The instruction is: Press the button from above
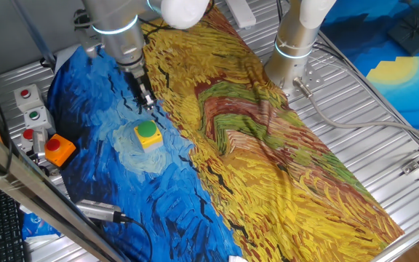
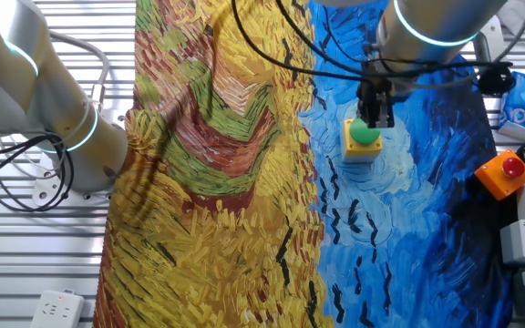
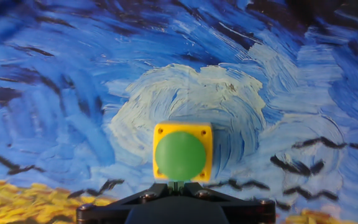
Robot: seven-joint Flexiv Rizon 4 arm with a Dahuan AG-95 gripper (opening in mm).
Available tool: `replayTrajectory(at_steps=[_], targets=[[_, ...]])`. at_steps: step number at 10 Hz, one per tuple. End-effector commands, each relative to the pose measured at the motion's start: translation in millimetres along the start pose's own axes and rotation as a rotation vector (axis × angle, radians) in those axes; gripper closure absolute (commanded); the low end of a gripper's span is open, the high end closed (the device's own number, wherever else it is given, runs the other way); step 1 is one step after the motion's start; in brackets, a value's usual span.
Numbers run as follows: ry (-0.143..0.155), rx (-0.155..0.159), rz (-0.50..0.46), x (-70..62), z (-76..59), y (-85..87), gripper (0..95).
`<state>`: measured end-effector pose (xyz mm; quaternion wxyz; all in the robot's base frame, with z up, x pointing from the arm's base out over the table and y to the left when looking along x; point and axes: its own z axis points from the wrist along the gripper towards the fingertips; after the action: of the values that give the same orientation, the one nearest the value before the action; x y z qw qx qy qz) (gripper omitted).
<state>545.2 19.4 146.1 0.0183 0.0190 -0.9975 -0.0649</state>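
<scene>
Above the button [image 3: 179,155] hangs the tool [image 1: 146,100], holding nothing.

This was a robotics lab bench rather than a home or shop. The work surface was a ribbed aluminium table [image 1: 384,94] built on metal framing, draped with a printed painting cloth [image 1: 268,145] in swirling blue and yellow brushstrokes. Two white robot arms stood at it, one arm base [image 1: 293,51] bolted straight to the metal, with grey cables [image 1: 340,116] running loose across the slats. At the table edge sat grey control boxes [image 1: 31,109] with small red and green buttons, beside an orange-based red button [image 1: 57,149], and a white power strip [image 2: 57,310] lay near one corner.
</scene>
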Motion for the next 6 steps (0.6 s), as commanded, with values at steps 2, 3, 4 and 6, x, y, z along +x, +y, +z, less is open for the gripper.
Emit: replayTrajectory(at_steps=[2, 3, 4, 6], targets=[[-0.013, 0.003, -0.015, 0.8, 10.1, -2.8, 95.0], [-0.017, 0.002, -0.019, 0.9, 8.6, -2.5, 95.0], [-0.021, 0.002, -0.018, 1.1, 5.2, -1.9, 95.0], [-0.023, -0.002, -0.011, 2.2, -7.6, 0.8, 95.0]])
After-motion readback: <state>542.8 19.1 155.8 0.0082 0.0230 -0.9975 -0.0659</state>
